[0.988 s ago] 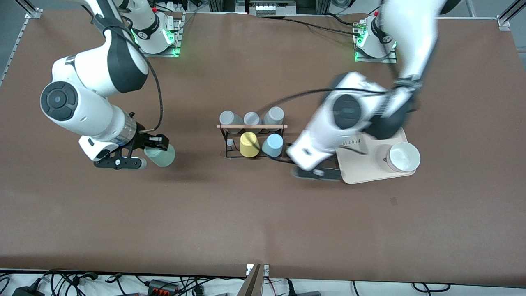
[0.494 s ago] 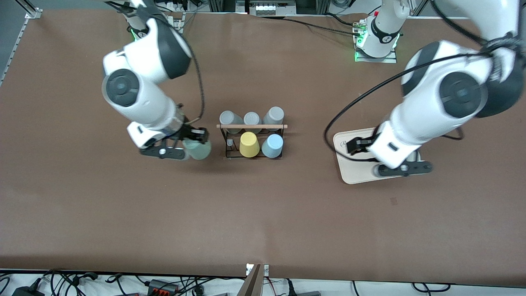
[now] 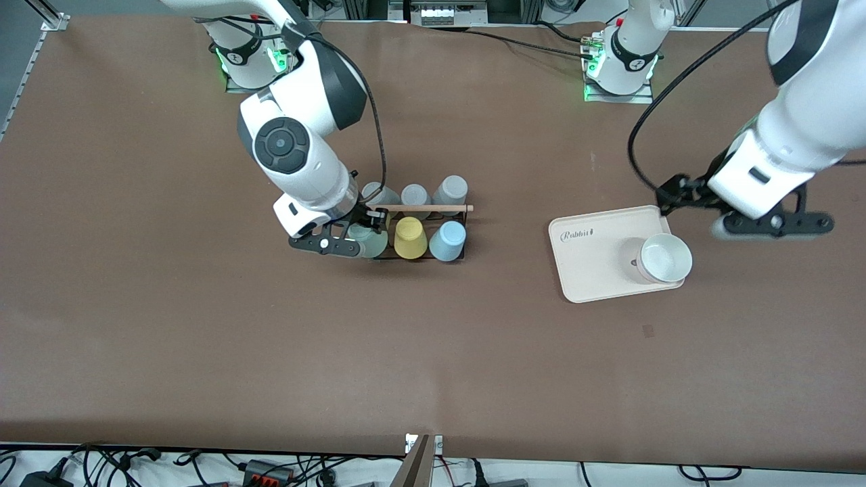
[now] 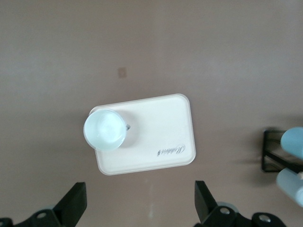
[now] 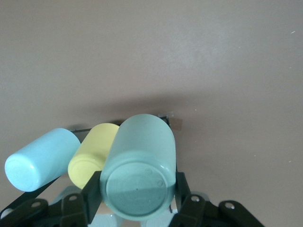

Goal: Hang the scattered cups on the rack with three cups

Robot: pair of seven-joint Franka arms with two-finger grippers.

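Mint green cup [image 3: 369,241] sits clamped between the right gripper [image 3: 352,237] fingers, base up, over the rack [image 3: 414,230] at its right-arm end, just beside the yellow cup [image 3: 410,238]. In the right wrist view the mint green cup [image 5: 138,166] fills the space between the fingers [image 5: 93,193], touching both, with the yellow cup [image 5: 93,154] and light blue cup [image 5: 41,158] next to it. Light blue cup [image 3: 448,241] hangs on the rack beside the yellow one, toward the left-arm end. Three grey cups [image 3: 414,196] line the rack's row farther from the front camera, under the wooden rod [image 3: 419,208]. Left gripper [image 3: 768,223] hangs spread wide and empty over the table near the beige tray [image 3: 595,264], which carries a white cup [image 3: 665,258].
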